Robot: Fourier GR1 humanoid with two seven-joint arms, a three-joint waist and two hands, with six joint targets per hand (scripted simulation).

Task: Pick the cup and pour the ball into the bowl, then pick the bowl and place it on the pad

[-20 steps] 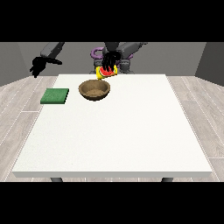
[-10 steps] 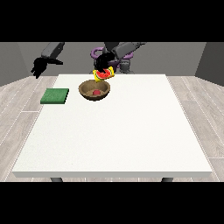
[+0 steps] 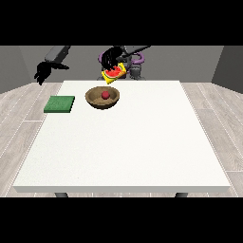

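Hanging off the table's left edge, my hand at the view's left has its fingers drooping, holding nothing. Green pad sits bare. Wooden bowl has the red ball inside. My other hand grips the tilted yellow-and-red cup just above the bowl.

A small red ball lay in the brown wooden bowl on the white surface; the flat green square pad sat left of it.

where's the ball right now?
Front view: the red ball lies inside the brown bowl, at the table's far side left of centre, right of the green pad and just below the tilted cup.
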